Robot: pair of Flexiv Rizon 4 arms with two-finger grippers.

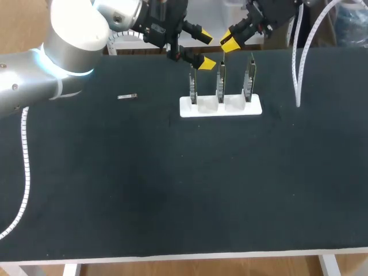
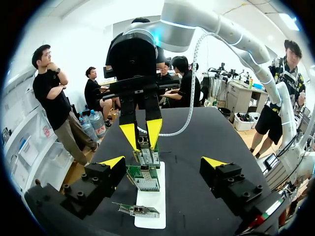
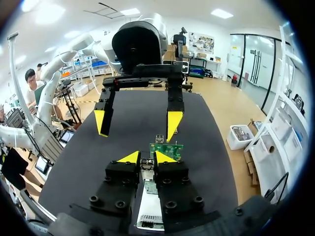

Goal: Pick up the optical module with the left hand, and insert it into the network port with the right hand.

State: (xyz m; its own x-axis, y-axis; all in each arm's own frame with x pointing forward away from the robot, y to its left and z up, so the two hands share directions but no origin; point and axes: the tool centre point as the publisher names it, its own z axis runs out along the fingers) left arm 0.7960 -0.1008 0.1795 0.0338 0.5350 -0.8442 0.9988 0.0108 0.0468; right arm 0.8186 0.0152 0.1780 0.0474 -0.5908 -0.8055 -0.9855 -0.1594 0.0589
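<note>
On the black table top (image 1: 172,190), towards its far edge, stands a flat white plastic base (image 1: 253,107). It holds three small green circuit boards (image 1: 220,80) upright in a row, and each board carries a metal network port (image 2: 146,184). Well to the left of that base lies the small silver optical module (image 1: 127,96), flat on the table by itself, touched by neither arm.

Above the left end of the row hangs the left gripper (image 2: 163,163). Its two yellow-tipped fingers are spread wide, with nothing between them. In its own wrist view the three boards line up one behind another ahead of it, the nearest just under the gap between the fingers.

Opposite it, over the middle of the row, hangs the right gripper (image 3: 146,157). Its yellow tips are drawn almost together, leaving only a narrow slit. In that slit another small metal optical module is clamped. The two grippers face each other across the boards and stay apart.
</note>
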